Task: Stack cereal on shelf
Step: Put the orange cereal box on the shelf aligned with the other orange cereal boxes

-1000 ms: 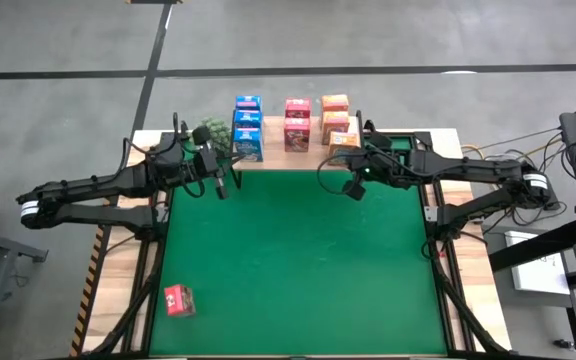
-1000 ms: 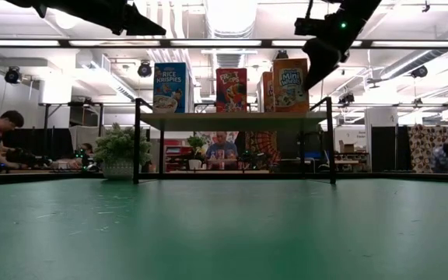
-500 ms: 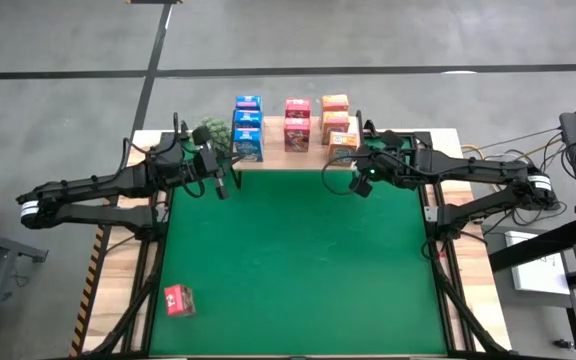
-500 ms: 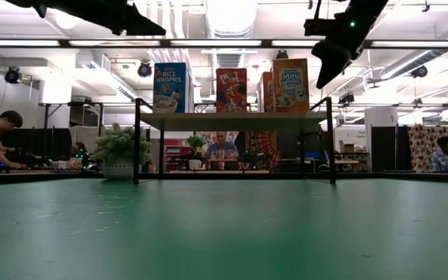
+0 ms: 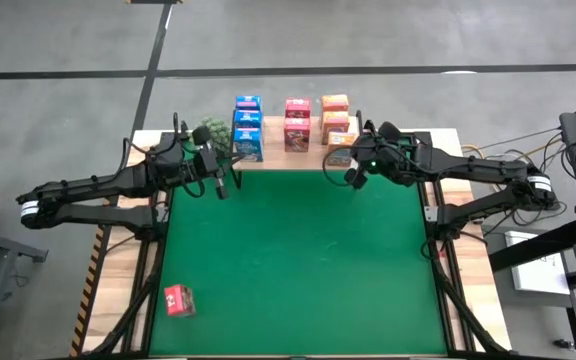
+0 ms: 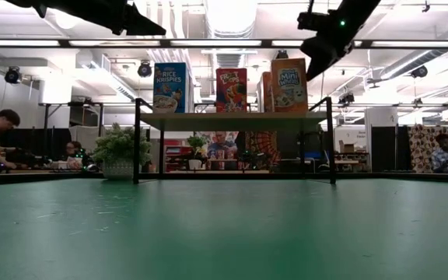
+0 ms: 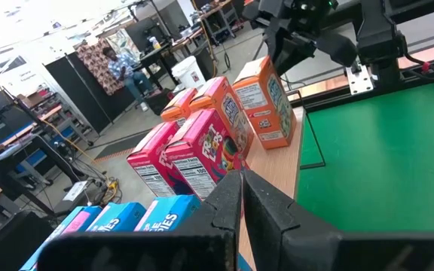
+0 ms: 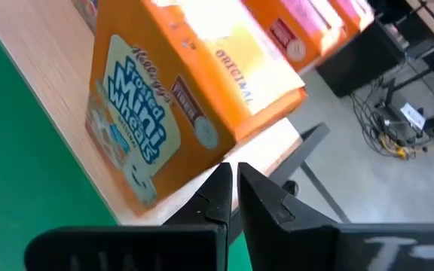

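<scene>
Green matting covers the surface (image 5: 298, 260), with the shelf (image 5: 313, 157) along its far edge and an open workshop behind it. Eight cereal boxes stand on the shelf in three columns, blue (image 5: 247, 128), pink-red (image 5: 297, 124) and orange (image 5: 336, 122); a ninth, the pink-red box (image 5: 179, 299), lies flat near the surface's near-left corner, well apart from both arms, its long axis roughly across the surface. My right gripper (image 5: 351, 177) hovers just beside the front orange box (image 8: 173, 124), fingers closed and empty; my left gripper (image 5: 221, 186) waits, also closed, before the blue column near the plant (image 5: 211, 137). The front orange box stands upright, long axis vertical, printed face toward the surface, and it appears slightly skewed to the shelf edge. I judge the risk to be the closed right fingers brushing this box and tipping it off the front edge, or into its neighbours.
</scene>
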Robot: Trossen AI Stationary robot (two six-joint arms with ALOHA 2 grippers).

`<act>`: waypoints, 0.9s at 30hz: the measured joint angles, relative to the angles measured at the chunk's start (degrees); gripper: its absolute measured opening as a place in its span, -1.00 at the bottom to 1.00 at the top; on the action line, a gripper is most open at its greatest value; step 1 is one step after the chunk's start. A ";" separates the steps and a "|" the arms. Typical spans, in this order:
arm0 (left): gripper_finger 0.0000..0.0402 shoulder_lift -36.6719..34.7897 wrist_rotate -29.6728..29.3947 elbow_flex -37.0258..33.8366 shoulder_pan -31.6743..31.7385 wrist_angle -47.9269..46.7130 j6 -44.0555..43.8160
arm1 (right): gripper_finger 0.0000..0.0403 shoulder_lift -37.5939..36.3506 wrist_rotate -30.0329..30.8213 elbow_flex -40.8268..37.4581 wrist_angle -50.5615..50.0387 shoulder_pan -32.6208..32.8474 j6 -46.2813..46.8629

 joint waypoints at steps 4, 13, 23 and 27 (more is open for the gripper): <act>-1.00 -0.01 0.00 -0.01 0.00 0.00 -0.01 | -0.94 0.12 -0.24 0.00 1.29 0.00 -0.81; -1.00 -0.01 0.00 0.00 -0.01 0.00 0.00 | -0.94 0.12 -0.28 0.00 2.35 -0.22 -1.03; -1.00 0.01 0.00 -0.02 0.01 0.00 -0.01 | -0.94 0.14 -0.35 0.00 4.77 -0.22 -2.23; -1.00 -0.01 0.00 0.00 -0.01 0.00 0.01 | -0.94 0.14 -0.35 0.00 4.82 -0.22 -2.37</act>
